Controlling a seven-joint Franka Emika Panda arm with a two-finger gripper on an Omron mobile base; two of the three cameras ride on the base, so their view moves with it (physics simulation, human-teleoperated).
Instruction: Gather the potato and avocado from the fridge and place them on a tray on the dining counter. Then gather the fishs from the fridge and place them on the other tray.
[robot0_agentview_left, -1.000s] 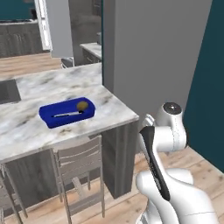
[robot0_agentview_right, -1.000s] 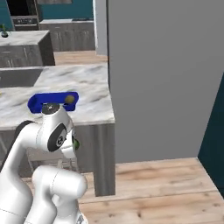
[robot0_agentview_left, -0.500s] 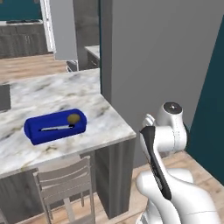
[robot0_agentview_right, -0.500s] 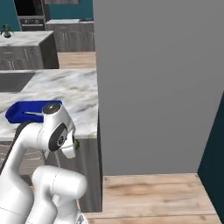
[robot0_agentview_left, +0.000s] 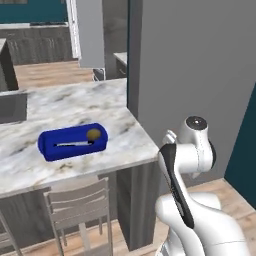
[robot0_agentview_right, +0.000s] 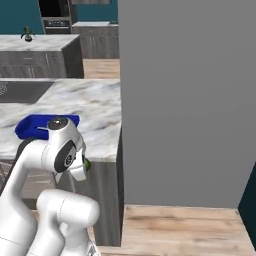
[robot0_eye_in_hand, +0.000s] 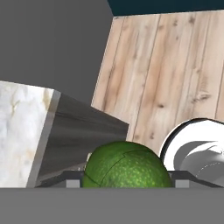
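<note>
The dark green avocado (robot0_eye_in_hand: 127, 168) sits between my two fingertips at the bottom of the hand view, with my gripper (robot0_eye_in_hand: 127, 183) shut on it. A sliver of the avocado (robot0_agentview_right: 88, 164) peeks out beside the folded arm, level with the counter's edge. The blue tray (robot0_agentview_left: 65, 146) lies on the marbled dining counter (robot0_agentview_left: 115, 117), and the brownish potato (robot0_agentview_left: 93, 134) rests at its right end. The same tray (robot0_agentview_right: 30, 126) shows behind my arm. A tall grey fridge side (robot0_agentview_right: 185, 100) rises just right of the counter.
A grey chair (robot0_agentview_left: 80, 205) stands under the counter's near edge. The inset sink (robot0_agentview_left: 12, 107) lies to the tray's left. A back counter with a small plant (robot0_agentview_right: 27, 34) is farther off. Wooden floor (robot0_agentview_right: 175, 225) spreads at the foot of the grey panel.
The whole picture has shifted, so the base has moved; counter and tray now sit differently in both base views. The arm keeps its folded pose with the avocado in its grip.
</note>
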